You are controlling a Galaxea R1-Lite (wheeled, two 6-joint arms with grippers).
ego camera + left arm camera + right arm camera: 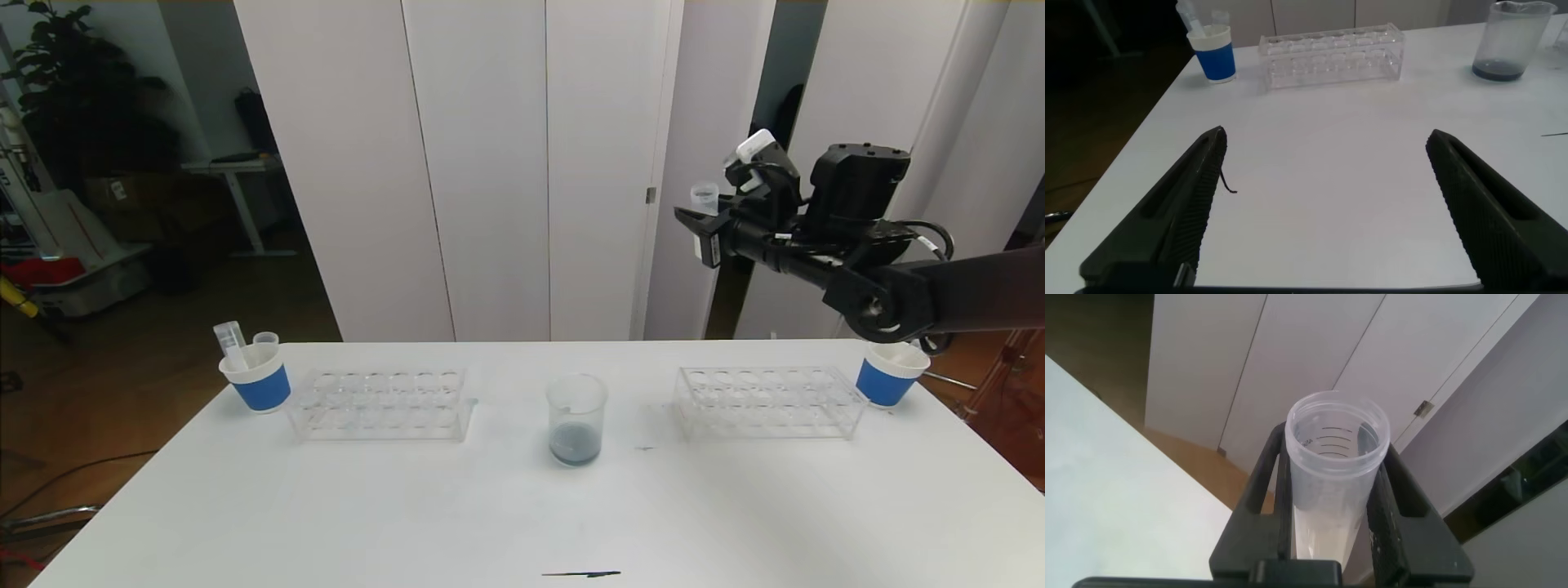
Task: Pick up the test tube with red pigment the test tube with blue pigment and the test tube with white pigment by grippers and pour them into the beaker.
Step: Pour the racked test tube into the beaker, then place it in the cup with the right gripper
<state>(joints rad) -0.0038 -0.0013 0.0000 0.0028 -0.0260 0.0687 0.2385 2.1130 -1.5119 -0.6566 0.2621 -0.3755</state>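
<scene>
**White-pigment tube held aloft**

Head view: the slim clear test tube with white pigment (704, 198) is clamped upright in the right gripper (709, 233), raised well above the clear glass beaker (576, 419).

Left wrist view: the left gripper (1327, 214) is seen spread wide, holding nothing, over the white table (1323, 147).

Right wrist view: cream-white liquid is seen low inside the tube.

Head camera overlooks the table (326, 506); left wrist camera skims it.
</scene>
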